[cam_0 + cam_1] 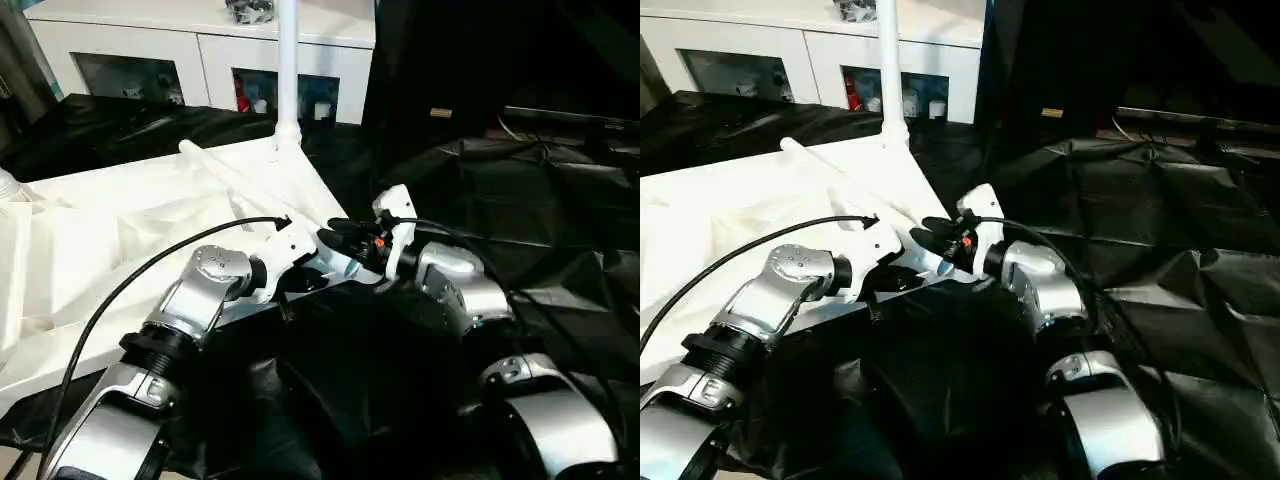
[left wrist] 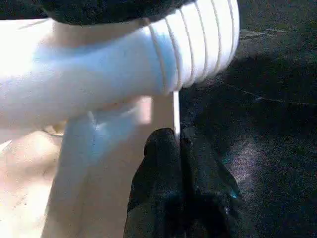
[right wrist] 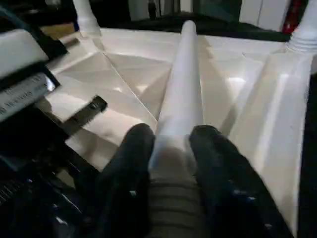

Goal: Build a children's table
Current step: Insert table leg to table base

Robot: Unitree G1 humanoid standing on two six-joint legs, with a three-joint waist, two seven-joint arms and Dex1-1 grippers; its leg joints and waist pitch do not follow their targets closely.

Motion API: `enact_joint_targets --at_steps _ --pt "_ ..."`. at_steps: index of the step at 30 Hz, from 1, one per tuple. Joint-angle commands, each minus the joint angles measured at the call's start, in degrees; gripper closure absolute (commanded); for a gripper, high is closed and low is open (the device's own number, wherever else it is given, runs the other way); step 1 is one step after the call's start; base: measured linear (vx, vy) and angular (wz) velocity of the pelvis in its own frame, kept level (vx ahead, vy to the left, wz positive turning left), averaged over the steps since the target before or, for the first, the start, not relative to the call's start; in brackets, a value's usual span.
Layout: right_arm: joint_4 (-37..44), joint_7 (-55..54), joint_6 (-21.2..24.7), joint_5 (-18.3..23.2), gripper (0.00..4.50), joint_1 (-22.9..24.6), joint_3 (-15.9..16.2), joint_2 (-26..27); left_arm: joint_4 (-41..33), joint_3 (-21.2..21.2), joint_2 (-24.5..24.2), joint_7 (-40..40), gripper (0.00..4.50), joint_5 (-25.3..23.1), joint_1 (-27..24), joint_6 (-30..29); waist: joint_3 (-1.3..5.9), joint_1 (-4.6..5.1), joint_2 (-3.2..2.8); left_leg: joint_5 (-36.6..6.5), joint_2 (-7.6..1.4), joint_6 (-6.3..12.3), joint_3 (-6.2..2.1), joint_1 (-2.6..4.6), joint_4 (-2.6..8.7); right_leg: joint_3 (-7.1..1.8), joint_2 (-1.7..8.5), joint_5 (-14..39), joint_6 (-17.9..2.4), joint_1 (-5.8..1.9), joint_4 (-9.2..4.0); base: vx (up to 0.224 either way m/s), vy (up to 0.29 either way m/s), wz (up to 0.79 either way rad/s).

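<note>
Black rubbery fingers (image 3: 133,163) of the right gripper (image 3: 171,148) sit either side of a loose white tube leg (image 3: 181,89), pads against its ribbed thick end, jaws part-open around it; looks like a grip, though how firm it is can't be judged. Leg is smooth, tapered, lying flat and slanting across the tabletop underside toward the far corner. Left gripper (image 2: 178,144) fingers pressed together, shut, the tabletop's thin white edge pinched between them; tips sit right under the ribbed collar of a leg (image 2: 198,44).

Both silver forearms reach in from the near side, wrists bent inward so the two grippers meet at the near right corner of the top. Left wrist (image 1: 215,275) is angled right, right wrist (image 1: 450,275) angled left. Black cable (image 1: 140,275) loops over the left arm.

White plastic tabletop (image 1: 120,230) lies upside down, matte, with raised ribs forming triangular panels. Upright leg (image 1: 288,70) is seated in the far right corner socket; another upright leg (image 3: 84,15) stands at another corner. Top rests on crinkled glossy black sheeting (image 1: 520,190). White cabinet with glass doors (image 1: 200,60) stands behind.
</note>
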State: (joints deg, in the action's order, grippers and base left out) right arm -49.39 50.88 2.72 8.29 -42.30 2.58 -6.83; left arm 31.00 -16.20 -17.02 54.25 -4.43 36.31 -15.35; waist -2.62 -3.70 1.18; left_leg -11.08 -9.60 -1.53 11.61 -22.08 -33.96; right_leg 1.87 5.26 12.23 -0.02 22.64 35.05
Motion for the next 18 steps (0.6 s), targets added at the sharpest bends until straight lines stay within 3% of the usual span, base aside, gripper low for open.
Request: enact_joint_targets --at_steps 1,8,13,18 --pt "-3.78 -0.46 4.16 -2.76 2.73 2.39 1.68 -0.68 -2.14 0.46 -0.14 0.21 4.50 0.30 0.83 2.28 3.60 -0.27 -0.88 -5.98 -3.82 3.62 -1.50 1.73 4.02 -1.83 3.51 -6.15 -18.15 -2.54 -2.56 0.000 0.000 0.00" --pt "-2.31 0.85 8.91 -3.15 1.92 -0.40 2.94 -1.09 -1.97 -0.04 -0.55 0.59 4.50 0.11 0.94 2.87 3.77 -0.53 -0.96 -3.96 -3.93 3.92 -1.39 1.60 3.78 -1.43 3.38 -8.64 -18.63 -2.66 -2.13 0.000 0.000 0.00" --pt "-3.20 -0.27 12.85 -5.23 1.58 -2.43 5.22 -1.68 -1.88 -0.35 -0.80 0.85 4.50 0.23 0.99 3.02 3.72 -0.81 -0.92 -4.40 -3.96 3.14 -1.41 1.60 3.85 -1.43 3.49 -7.23 -18.29 -2.64 -2.15 0.000 0.000 0.00" --pt "-2.81 0.61 14.00 -6.36 1.58 -2.59 6.67 -2.01 -1.97 -0.44 -0.91 1.01 4.50 0.22 0.97 3.10 3.77 -0.89 -0.90 -4.04 -3.90 2.72 -1.39 1.59 3.77 -1.44 3.46 -8.12 -18.03 -2.64 -2.07 0.000 0.000 0.00"
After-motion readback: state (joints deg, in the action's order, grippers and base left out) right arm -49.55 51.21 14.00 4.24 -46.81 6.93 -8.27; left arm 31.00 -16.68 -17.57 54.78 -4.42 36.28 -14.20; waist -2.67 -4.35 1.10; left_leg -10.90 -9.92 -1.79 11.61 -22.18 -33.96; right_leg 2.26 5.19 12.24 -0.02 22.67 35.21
